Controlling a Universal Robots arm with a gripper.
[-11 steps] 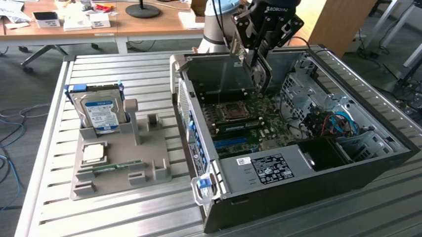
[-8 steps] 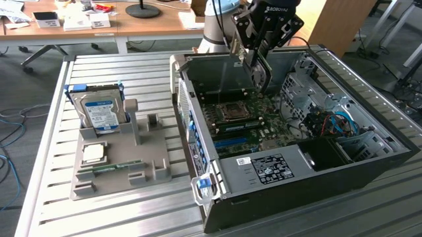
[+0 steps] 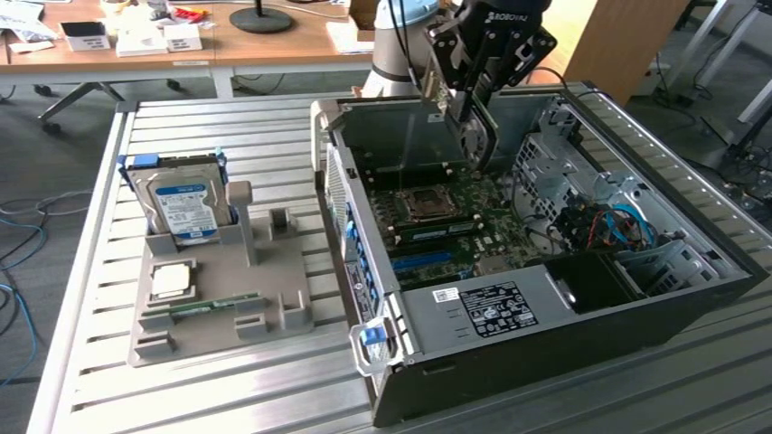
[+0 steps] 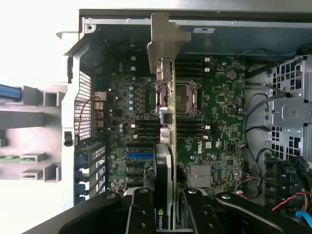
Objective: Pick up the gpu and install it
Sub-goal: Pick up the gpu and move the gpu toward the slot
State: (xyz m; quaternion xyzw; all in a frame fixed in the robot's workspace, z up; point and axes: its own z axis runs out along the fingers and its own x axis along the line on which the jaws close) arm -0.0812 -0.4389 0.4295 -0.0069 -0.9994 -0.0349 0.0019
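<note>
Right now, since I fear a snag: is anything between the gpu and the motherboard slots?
Nothing visible. The gripper holds the gpu edge-down over the open case; the motherboard and its blue slot lie bare, with the cables off to the side.

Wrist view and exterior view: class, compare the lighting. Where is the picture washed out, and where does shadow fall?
Wrist view: the table outside the computer case is washed out to white, while the motherboard inside is dim; the gpu has a silver bracket that catches light. Exterior view: soft, even light, no hard shadows; darkest is the recess beside the power supply.
</note>
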